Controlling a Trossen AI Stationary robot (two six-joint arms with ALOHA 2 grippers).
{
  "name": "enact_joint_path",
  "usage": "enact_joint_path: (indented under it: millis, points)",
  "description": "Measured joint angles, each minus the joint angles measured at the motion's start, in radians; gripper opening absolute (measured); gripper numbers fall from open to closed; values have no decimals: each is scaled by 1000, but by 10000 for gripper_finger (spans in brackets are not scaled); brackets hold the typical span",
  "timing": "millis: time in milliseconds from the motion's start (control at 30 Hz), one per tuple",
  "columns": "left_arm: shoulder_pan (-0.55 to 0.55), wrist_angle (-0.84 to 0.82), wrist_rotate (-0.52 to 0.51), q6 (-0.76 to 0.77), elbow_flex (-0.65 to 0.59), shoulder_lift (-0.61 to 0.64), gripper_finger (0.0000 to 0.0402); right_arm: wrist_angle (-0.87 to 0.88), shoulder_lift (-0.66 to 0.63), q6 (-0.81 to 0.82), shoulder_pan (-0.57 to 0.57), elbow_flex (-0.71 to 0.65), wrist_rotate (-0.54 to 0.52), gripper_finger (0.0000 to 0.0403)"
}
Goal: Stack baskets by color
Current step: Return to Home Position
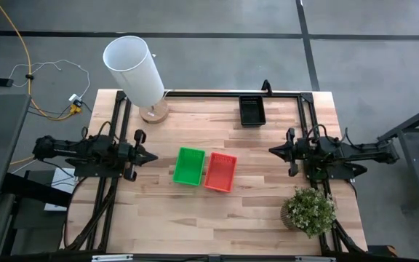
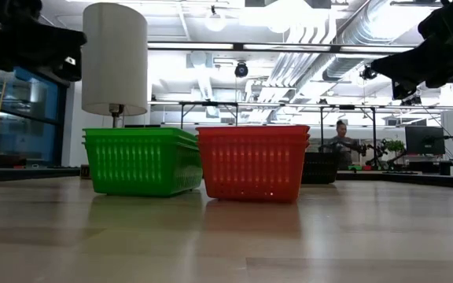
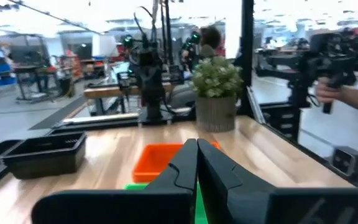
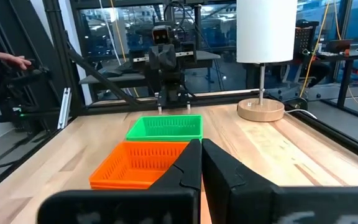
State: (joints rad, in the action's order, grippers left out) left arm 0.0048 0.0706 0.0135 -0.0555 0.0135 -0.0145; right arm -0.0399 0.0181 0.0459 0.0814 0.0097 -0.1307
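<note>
Green baskets [image 1: 189, 166] stand nested in one stack at the table's middle, with a stack of red baskets [image 1: 220, 172] beside them to the right; both stacks rest on their bottoms [image 2: 142, 161] [image 2: 252, 161]. A black basket stack [image 1: 252, 110] sits at the far edge. My left gripper [image 1: 153, 156] is shut, level, left of the green stack and apart from it [image 3: 196, 149]. My right gripper [image 1: 273, 151] is shut, level, right of the red stack and clear of it [image 4: 201, 149].
A white lamp [image 1: 135, 70] on a wooden base [image 1: 153, 111] stands at the far left. A small potted plant [image 1: 308, 211] sits at the near right. A black frame [image 1: 217, 93] runs along the table's far edge. A person [image 2: 339, 140] is in the room behind.
</note>
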Motion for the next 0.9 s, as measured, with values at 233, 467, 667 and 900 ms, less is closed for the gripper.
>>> enact_joint_path:
  millis: [233,467,667,900]
  points:
    - [-40,-59,-6,0,0,4,0,1,1,29,0,0,0,0]
    - [-48,-62,-23,0,0,11,0,1,2,25,0,-1,0,0]
    - [-68,-64,-25,0,0,11,0,1,2,25,0,-1,0,0]
    - [-68,-63,-26,0,0,11,0,-1,-17,25,4,-1,2,0]
